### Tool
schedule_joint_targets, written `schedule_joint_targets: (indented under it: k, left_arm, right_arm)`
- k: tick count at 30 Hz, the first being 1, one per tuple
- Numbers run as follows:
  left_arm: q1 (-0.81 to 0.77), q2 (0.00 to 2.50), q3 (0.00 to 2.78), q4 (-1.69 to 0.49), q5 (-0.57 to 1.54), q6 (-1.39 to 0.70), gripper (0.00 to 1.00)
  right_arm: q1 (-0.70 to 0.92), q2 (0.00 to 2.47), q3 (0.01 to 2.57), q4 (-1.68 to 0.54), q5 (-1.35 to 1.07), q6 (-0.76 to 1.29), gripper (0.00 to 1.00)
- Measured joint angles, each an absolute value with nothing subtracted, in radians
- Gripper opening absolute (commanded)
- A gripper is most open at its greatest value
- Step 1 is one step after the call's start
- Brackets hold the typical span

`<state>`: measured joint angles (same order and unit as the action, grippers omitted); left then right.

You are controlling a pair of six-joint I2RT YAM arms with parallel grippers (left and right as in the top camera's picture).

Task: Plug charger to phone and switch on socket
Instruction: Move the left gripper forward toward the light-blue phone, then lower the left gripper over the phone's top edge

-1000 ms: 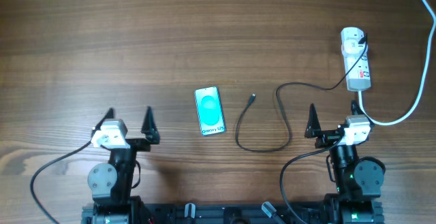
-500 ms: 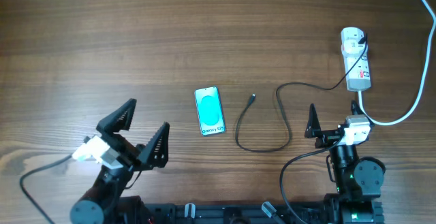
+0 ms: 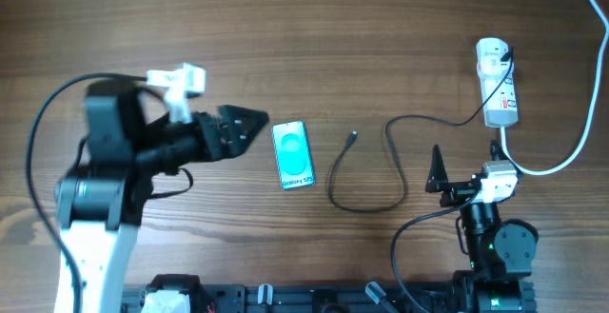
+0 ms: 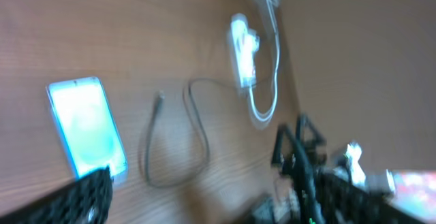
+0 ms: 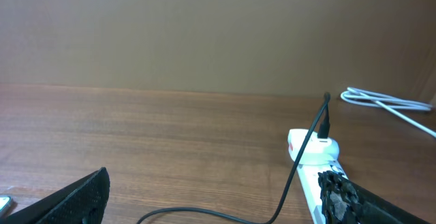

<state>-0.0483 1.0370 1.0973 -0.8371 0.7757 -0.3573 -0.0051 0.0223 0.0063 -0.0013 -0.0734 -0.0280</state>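
Observation:
The phone lies flat at the table's centre with its cyan screen up. The charger is a thin black cable that loops to its right. Its connector tip lies free, apart from the phone. Its other end is plugged into the socket, a white strip at the far right. My left gripper is open and empty, hovering just left of the phone. Its blurred wrist view shows the phone, the charger and the socket. My right gripper is open and empty, below the socket.
A thick white cord runs from the socket's near end round to the table's back right corner. It also shows in the right wrist view. The charger cable drops from the plug across the wood in front of the right gripper.
My left arm has risen from its rest spot at the front left and swung up and right, and its gripper is now beside the phone. The right arm, phone and cable have not moved.

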Motion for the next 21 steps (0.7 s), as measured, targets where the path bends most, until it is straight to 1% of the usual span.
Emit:
schedule_joint_targets:
  k: [2,3,4,5,7,10,13,18,21]
  left_arm:
    - [-0.154,1.141,1.222,-1.002,0.662,-0.357,1.0]
    - [-0.26,1.24,1.358,-1.121,0.531,-0.36,1.0]
    - [-0.316,1.317,1.47,-1.276,0.414,-0.377,1.0]
    - [-0.381,1.409,1.585,-1.347,0.295,-0.393,1.0]
    - [-0.46,1.554,1.681,-1.34,0.16,-0.41,1.0]
    - [-0.516,1.677,1.682,-1.312,0.112,-0.453,1.0]
    - [-0.529,1.756,1.682,-1.31,0.098,-0.59,1.0]
    - [-0.541,1.858,1.682,-1.307,0.057,-0.718,1.0]
    - [-0.542,1.876,1.679,-1.279,0.049,-0.766,1.0]
  right_arm:
    - [-0.005,0.022,0.006,-0.001,-0.074,-0.028,1.0]
    - [-0.005,0.022,0.006,-0.003,-0.073,-0.028,1.0]
    - [-0.005,0.022,0.006,-0.002,-0.073,-0.028,1.0]
    - [-0.005,0.022,0.006,-0.002,-0.073,-0.028,1.0]
    - [-0.005,0.022,0.006,-0.001,-0.074,-0.028,1.0]
    - [-0.005,0.022,0.006,-0.001,-0.073,-0.028,1.0]
    - [-0.005,0.022,0.006,-0.001,-0.073,-0.028,1.0]
    - [-0.005,0.022,0.006,-0.001,-0.073,-0.028,1.0]
    - [-0.005,0.022,0.006,-0.001,-0.073,-0.028,1.0]
